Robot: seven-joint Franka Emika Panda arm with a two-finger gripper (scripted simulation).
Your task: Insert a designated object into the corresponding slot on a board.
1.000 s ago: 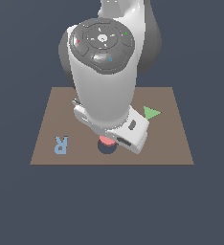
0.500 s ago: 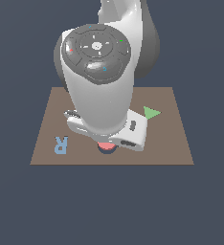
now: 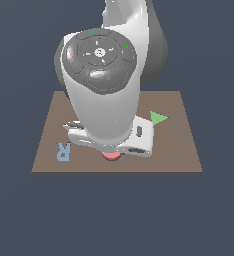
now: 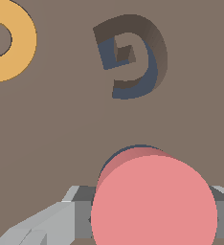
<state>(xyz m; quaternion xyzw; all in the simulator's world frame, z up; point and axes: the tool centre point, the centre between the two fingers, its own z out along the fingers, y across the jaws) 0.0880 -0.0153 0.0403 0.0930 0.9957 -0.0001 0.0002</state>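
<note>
The pink-red disc (image 4: 154, 203) sits between my gripper's (image 4: 152, 217) grey fingers (image 4: 80, 210), which are shut on its sides. A thin dark navy arc of the round slot (image 4: 133, 147) shows just past the disc's edge, so the disc hangs almost right over the hole; the rest of the slot is hidden. In the exterior view the disc (image 3: 111, 155) peeks out under the white hand, low over the brown board (image 3: 179, 150) near its front edge. The fingers are hidden there by the arm.
On the board lie an orange ring (image 4: 8, 40), a dark G-shaped cutout (image 4: 130, 57), a green triangle (image 3: 158, 118) at the exterior view's right and a blue letter R (image 3: 64, 151) at its left. The arm's bulk hides the board's middle.
The arm has tipped further over the board, and the hand with the disc has shifted slightly lower in the exterior view. The disc stays in the gripper.
</note>
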